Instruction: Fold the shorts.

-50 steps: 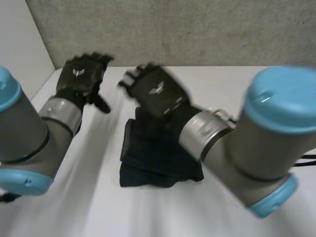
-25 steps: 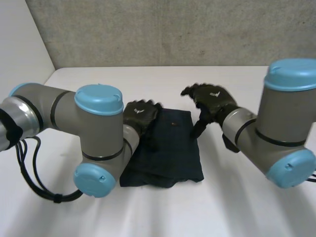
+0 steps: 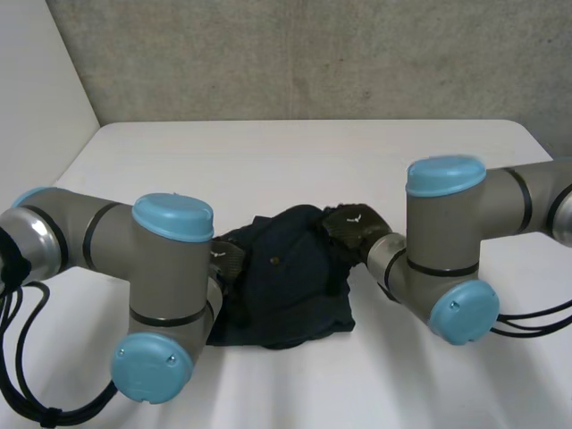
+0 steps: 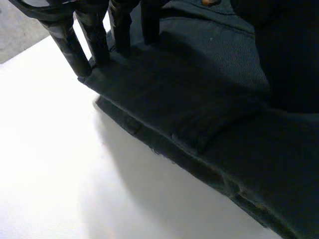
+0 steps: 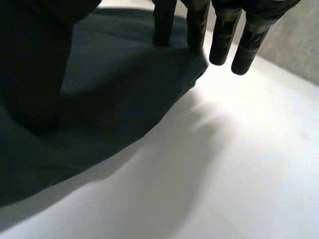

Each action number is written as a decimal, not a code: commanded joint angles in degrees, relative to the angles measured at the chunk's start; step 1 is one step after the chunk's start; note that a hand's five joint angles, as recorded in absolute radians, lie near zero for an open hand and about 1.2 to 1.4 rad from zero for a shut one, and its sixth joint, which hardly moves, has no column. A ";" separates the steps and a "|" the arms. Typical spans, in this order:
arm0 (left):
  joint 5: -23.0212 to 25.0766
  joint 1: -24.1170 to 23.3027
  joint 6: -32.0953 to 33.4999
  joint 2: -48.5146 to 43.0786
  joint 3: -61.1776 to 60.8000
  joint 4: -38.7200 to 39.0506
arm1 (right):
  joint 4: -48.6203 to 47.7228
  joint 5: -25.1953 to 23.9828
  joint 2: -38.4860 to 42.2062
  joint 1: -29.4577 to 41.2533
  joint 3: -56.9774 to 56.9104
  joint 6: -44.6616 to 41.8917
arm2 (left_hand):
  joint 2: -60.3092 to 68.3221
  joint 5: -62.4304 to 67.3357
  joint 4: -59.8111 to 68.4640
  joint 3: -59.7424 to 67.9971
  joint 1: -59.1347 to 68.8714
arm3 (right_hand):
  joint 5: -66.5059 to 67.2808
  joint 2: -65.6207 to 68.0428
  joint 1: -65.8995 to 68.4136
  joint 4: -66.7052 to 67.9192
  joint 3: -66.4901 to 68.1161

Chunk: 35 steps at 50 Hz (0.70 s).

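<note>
From the head view, the shorts (image 3: 286, 286) lay dark and bunched in the middle of the white table (image 3: 295, 161), humped up between my two hands. My left hand (image 3: 229, 259) sat at their left edge, mostly hidden behind my left arm (image 3: 170, 268). My right hand (image 3: 354, 225) rested on their far right edge, just ahead of my right arm (image 3: 447, 241). A small button (image 3: 274, 262) showed on the raised cloth. There was bare table on every side, widest toward the far edge, where a grey wall (image 3: 313, 54) rose behind it. A pale wall (image 3: 36, 80) closed the left side.

My left wrist view showed what that arm had hidden. My fingers (image 4: 94, 40) were straight and side by side, their tips down on the edge of the shorts (image 4: 199, 99), curled round nothing. Several layers of cloth were stacked along that edge, with open table (image 4: 60, 164) beside it. A dark blurred mass sat beside my fingers, and I could not tell what it was.

In my right wrist view my fingers (image 5: 222, 35) were straight and slightly apart. Some had their tips on a corner of the shorts (image 5: 114, 84), while the others hung just past it over bare table (image 5: 239, 149). Another dark blur close to the camera could not be made out.
</note>
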 commanded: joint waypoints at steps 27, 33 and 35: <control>15.38 18.68 -7.64 34.99 9.36 -18.51 | 5.72 13.27 -36.41 -10.78 6.31 3.69 | -0.94 -2.33 -1.61 -2.04 0.08 | -3.51 -1.45 0.42 -3.47 -2.20; 15.21 18.42 -7.64 34.90 9.89 -18.25 | 5.63 10.63 -36.50 -10.96 7.19 3.96 | -1.15 -2.55 -1.82 -2.26 -0.14 | -3.51 -1.45 0.42 -3.47 -2.20; 15.21 18.33 -7.81 35.07 9.89 -18.16 | 5.63 10.55 -36.59 -10.96 7.45 3.87 | -1.15 -2.55 -1.82 -2.26 -0.14 | -3.51 -1.45 0.42 -3.47 -2.20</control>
